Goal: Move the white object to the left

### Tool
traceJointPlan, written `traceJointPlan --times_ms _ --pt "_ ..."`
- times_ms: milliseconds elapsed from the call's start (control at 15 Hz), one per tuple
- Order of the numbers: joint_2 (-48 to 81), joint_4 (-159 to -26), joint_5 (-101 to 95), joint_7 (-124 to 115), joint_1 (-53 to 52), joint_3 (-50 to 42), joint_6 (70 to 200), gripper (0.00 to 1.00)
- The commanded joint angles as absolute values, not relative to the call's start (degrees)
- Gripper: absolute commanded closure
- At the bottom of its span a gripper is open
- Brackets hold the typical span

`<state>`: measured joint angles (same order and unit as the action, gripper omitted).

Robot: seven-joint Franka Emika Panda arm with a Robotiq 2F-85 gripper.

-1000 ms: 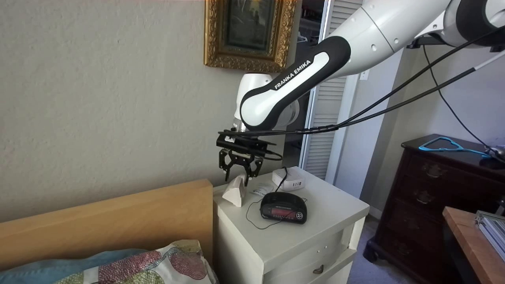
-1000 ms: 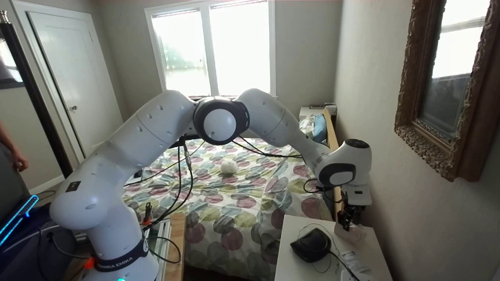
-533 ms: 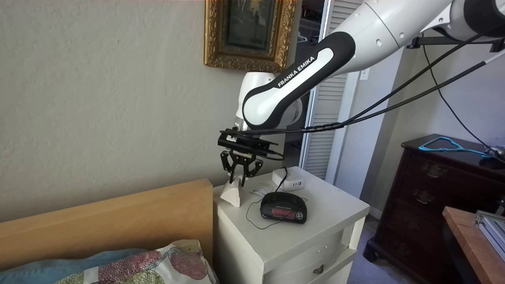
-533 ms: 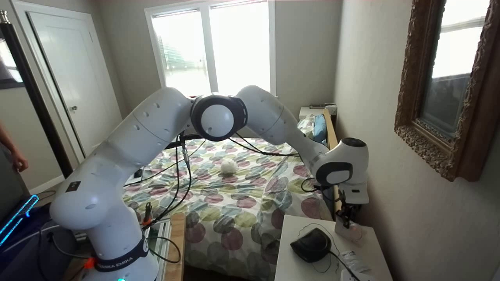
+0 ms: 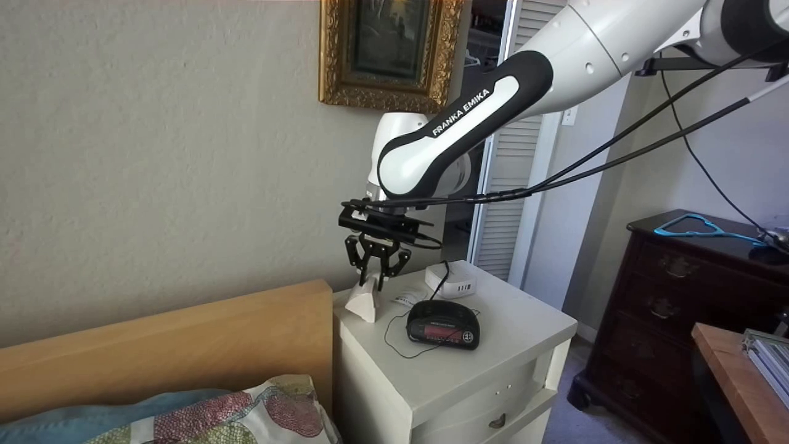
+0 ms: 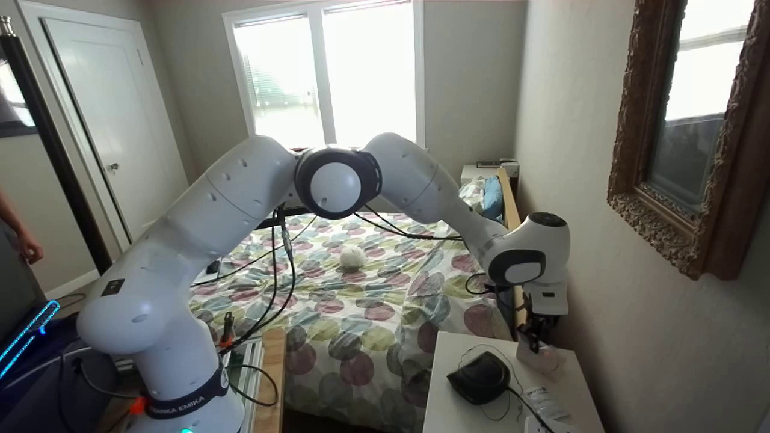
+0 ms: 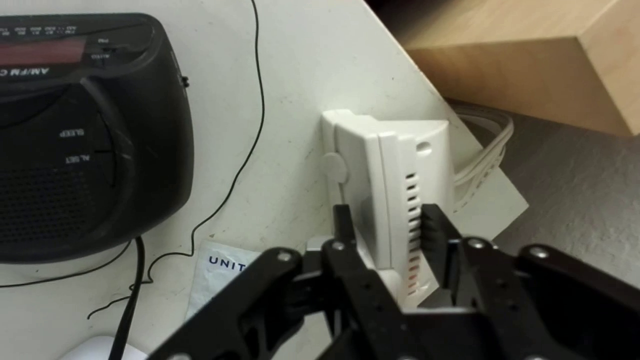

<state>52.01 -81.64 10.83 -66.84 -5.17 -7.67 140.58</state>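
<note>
The white object (image 5: 362, 303) is a small wedge-shaped device with a row of vent slots. It stands on the white nightstand (image 5: 511, 330) near the edge by the headboard. It also shows in an exterior view (image 6: 540, 359) and in the wrist view (image 7: 362, 155). My gripper (image 5: 371, 285) points down with one finger on each side of the object's upper part. In the wrist view the gripper (image 7: 386, 217) is partly closed, shut on the object between its fingers. The gripper (image 6: 536, 344) hides part of the object in an exterior view.
A black alarm clock (image 5: 442, 327) with thin wires stands beside the object. A packet (image 7: 220, 272) and a white box with ports (image 5: 455, 280) lie behind it. The wooden headboard (image 7: 505, 75), white cables (image 7: 485, 155) and the wall are close by.
The fingers have closed from wide apart onto the white object's upper part. The object has shifted and tilted very slightly. The arm has moved only a little.
</note>
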Motion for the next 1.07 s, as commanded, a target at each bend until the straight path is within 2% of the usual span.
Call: traceJointPlan --times_ms 0,733,800,867,1000 --pt "55.0 -76.3 9.7 -70.2 -5.4 -8.5 136.9 0.87" --pt "60.2 -66.2 9.0 -72.7 -4.9 -8.8 131.1 0.87" --pt "60.6 -65.5 9.0 -72.8 -4.9 -8.8 130.5 0.63" --pt "60.9 -64.9 9.0 -72.8 -4.8 -8.8 130.0 0.42" --pt "61.3 -64.2 9.0 -72.8 -4.7 -8.7 129.4 0.30"
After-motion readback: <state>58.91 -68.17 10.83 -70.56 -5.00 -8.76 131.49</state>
